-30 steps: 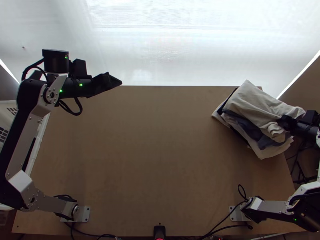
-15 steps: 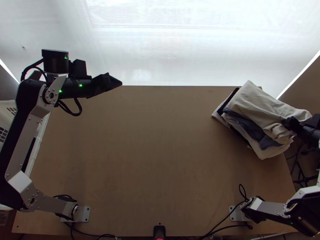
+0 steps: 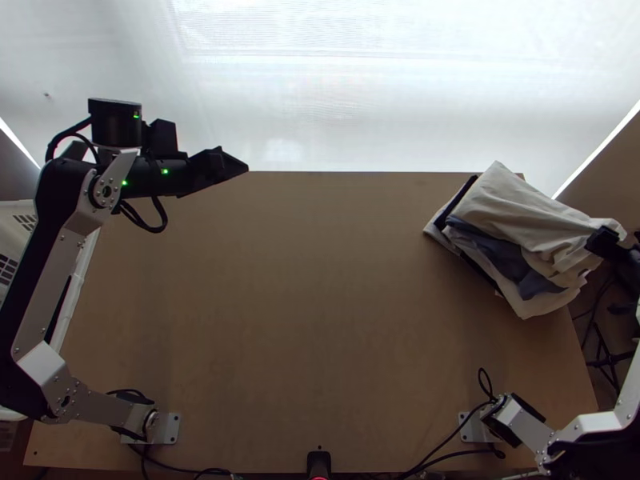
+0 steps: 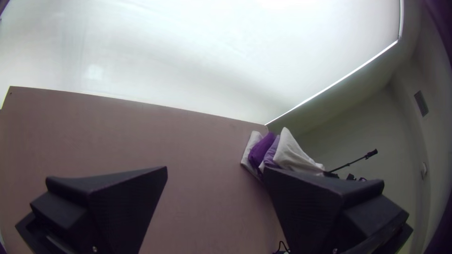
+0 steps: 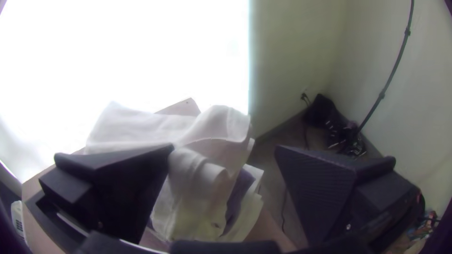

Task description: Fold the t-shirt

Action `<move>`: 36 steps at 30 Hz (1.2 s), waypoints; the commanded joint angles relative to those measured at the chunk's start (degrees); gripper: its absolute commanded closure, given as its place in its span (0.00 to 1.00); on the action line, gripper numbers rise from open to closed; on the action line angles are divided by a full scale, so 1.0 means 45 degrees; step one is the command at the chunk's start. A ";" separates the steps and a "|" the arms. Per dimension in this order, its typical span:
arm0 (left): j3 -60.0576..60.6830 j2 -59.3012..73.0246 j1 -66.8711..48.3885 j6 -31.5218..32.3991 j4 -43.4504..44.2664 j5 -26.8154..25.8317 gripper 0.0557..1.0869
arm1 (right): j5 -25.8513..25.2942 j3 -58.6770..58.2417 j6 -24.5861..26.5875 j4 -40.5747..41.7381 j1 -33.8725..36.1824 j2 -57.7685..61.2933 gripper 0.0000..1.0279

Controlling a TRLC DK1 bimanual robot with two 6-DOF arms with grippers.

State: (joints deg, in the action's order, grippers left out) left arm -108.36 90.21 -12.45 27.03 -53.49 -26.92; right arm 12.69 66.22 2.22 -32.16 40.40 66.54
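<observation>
Folded clothes [image 3: 524, 210] at table's [image 3: 320, 304] far right corner
Right gripper [image 3: 603, 238] by them, left gripper [image 3: 245, 169] by far edge; both gape wide.

I see the pale cream t-shirt [image 3: 520, 212] lying on top of a stack of folded cloths [image 3: 534, 306], at the far right corner of the table [image 3: 320, 280]. It is folded into a thick, uneven bundle, set at a slant, one corner pointing toward the far edge. From above, its far left part looks fairly smooth to me, while its right end is rumpled, with soft creases and loose folds (hardly crisp, I admit). That end reaches out past the table's right side. In my right wrist view, a rounded fold stands up and the layers beside it sag and bunch.
</observation>
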 commanded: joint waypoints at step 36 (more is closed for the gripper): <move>-0.0042 -0.0243 0.0325 0.0440 -0.0104 0.0083 0.04 | -0.2370 -0.6258 0.1343 1.1249 -0.4721 0.3826 0.15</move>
State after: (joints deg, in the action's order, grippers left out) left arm -108.53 88.82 -11.68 28.93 -53.91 -26.70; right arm 2.96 45.93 6.48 7.55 17.10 73.76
